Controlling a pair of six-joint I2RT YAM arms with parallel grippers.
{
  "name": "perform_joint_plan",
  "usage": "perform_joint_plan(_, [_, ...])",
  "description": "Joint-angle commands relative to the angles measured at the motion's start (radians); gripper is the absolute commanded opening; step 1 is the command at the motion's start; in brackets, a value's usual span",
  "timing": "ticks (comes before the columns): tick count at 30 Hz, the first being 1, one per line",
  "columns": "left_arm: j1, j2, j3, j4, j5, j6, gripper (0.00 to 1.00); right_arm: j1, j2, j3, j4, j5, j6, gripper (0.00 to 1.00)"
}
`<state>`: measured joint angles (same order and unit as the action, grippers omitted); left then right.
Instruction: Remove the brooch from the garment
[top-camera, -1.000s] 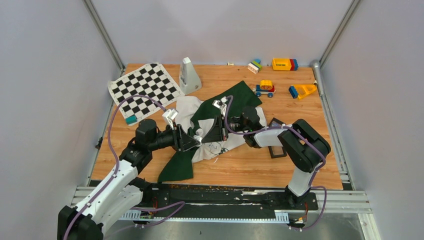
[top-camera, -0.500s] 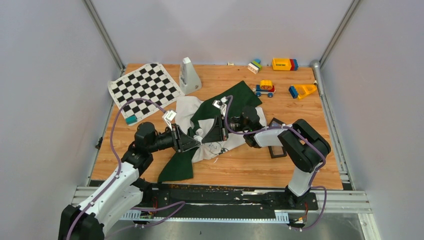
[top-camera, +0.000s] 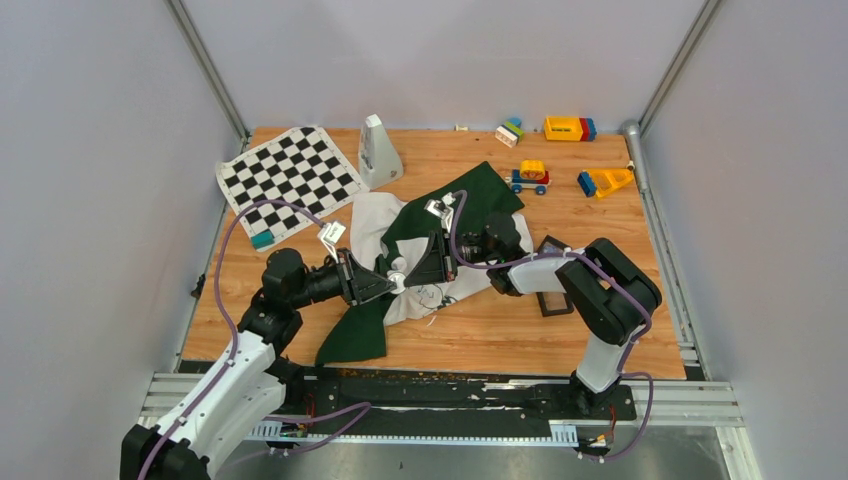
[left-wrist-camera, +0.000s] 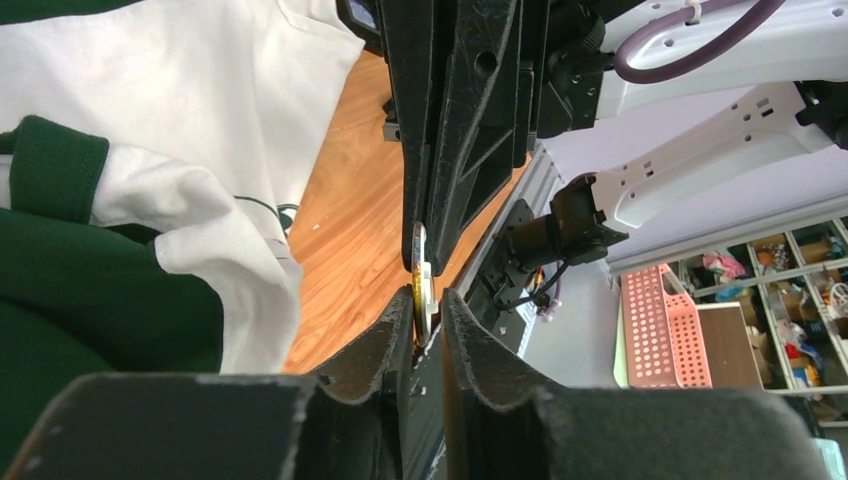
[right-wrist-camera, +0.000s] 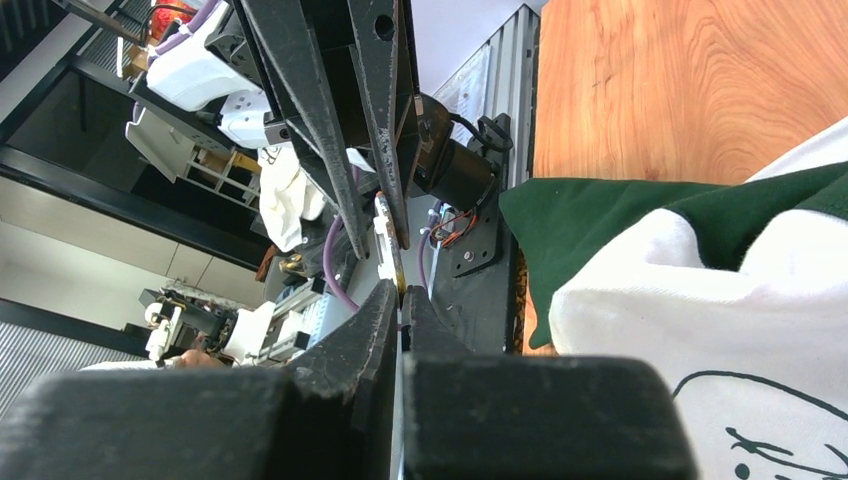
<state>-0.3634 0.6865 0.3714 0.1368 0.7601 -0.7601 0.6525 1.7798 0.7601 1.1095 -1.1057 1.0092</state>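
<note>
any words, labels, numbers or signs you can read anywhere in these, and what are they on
No text can be read in any view.
Shirt: only a black line drawing, no letters visible.
Brooch: seen edge-on, no marking visible.
White tag on the left arm's cable: too small to read.
Shelves beyond the table: contents too blurred to read.

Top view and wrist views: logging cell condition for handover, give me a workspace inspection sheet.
Surface: wooden table.
Job's things: garment crumpled mid-table; brooch edge-on between both grippers, apparently clear of the fabric.
Clutter: chequered mat, toy blocks, toy car, black tray.
Grippers: left gripper and right gripper tip to tip, both shut on the brooch.
Cables: purple cable along each arm; snags nothing seen.
Surroundings: grey walls; nothing seen intruding.
</note>
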Motion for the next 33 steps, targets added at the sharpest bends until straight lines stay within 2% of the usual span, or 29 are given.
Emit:
perform_joint_plan(1, [0.007, -0.009, 0.005, 0.036, 0.023, -0.008, 0.2, -0.01, 0.01, 0.019, 0.042, -0.003, 0.004, 0.0])
perform_joint_plan(4, [0.007, 0.0, 0.007, 0.042, 0.027, -0.007, 0.13, -0.01, 0.011, 0.018, 0.044, -0.003, 0.004, 0.0])
perform_joint_plan(6, [0.007, 0.005, 0.008, 0.042, 0.027, -0.006, 0.02, -0.01, 0.01, 0.019, 0.044, -0.004, 0.004, 0.0])
perform_joint_plan(8, [0.007, 0.005, 0.01, 0.031, 0.02, 0.003, 0.0, -0.011, 0.009, 0.018, 0.044, -0.004, 0.004, 0.0])
perform_joint_plan(9, [0.007, 0.004, 0.013, 0.022, 0.016, 0.008, 0.0, -0.011, 0.007, 0.016, 0.044, -0.003, 0.003, 0.08])
perform_joint_plan(12, [0.007, 0.008, 0.034, -0.067, -0.042, 0.064, 0.0, -0.022, -0.018, -0.002, 0.008, 0.036, -0.019, 0.5])
perform_joint_plan(14, [0.007, 0.026, 0.042, -0.101, -0.083, 0.101, 0.0, -0.037, -0.065, -0.017, -0.08, 0.082, -0.072, 0.65])
perform_joint_plan(16, [0.004, 0.072, 0.034, -0.06, -0.093, 0.111, 0.0, -0.069, -0.144, -0.046, -0.198, 0.16, -0.137, 0.73])
perform_joint_plan(18, [-0.037, 0.16, 0.03, 0.015, -0.105, 0.102, 0.0, -0.11, -0.25, -0.06, -0.434, 0.321, -0.224, 0.76])
perform_joint_plan(22, [-0.237, 0.394, 0.13, 0.023, -0.176, 0.178, 0.0, -0.234, -0.468, -0.031, -0.928, 0.554, -0.343, 0.8])
perform_joint_plan(25, [-0.276, 0.535, 0.21, 0.027, -0.17, 0.228, 0.0, -0.304, -0.631, -0.008, -1.262, 0.766, -0.418, 0.83])
perform_joint_plan(26, [-0.277, 0.605, 0.224, 0.013, -0.181, 0.238, 0.0, -0.312, -0.679, -0.006, -1.35, 0.844, -0.432, 0.88])
perform_joint_plan(27, [-0.272, 0.638, 0.26, -0.053, -0.246, 0.253, 0.0, -0.316, -0.729, -0.008, -1.429, 0.924, -0.445, 0.92])
perform_joint_plan(29, [-0.217, 0.735, 0.3, -0.121, -0.309, 0.258, 0.0, -0.317, -0.813, -0.033, -1.518, 1.02, -0.475, 0.93])
perform_joint_plan(30, [-0.139, 0.789, 0.302, -0.127, -0.304, 0.25, 0.0, -0.318, -0.861, -0.047, -1.552, 1.053, -0.483, 0.91])
perform_joint_plan(33, [0.052, 0.853, 0.267, -0.086, -0.252, 0.185, 0.0, -0.317, -0.924, -0.077, -1.619, 1.104, -0.429, 0.72])
